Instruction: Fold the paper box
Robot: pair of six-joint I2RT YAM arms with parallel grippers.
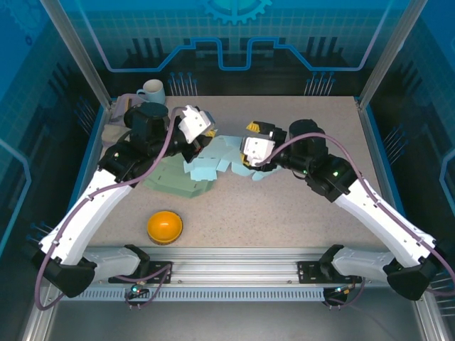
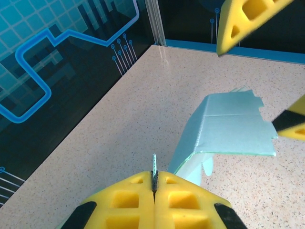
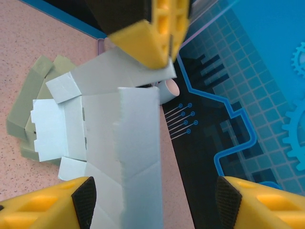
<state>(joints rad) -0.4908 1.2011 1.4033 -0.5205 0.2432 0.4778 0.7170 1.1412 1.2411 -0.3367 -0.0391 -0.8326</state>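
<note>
While left gripper [image 2: 154, 179] clamped box [image 1: 217, 162] flap, right gripper [image 3: 153, 193] gaped around panel. Box hung between grippers, over table's middle-back, several panels bent at angles. Barely started tbh, most folds left.

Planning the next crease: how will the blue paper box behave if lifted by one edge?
Probably floppy: the paper box is thin sheet, bending at its creases. Likely very light, as the left tool holds a flap up by a pinched edge. It may tear if tugged, being so thin.
</note>
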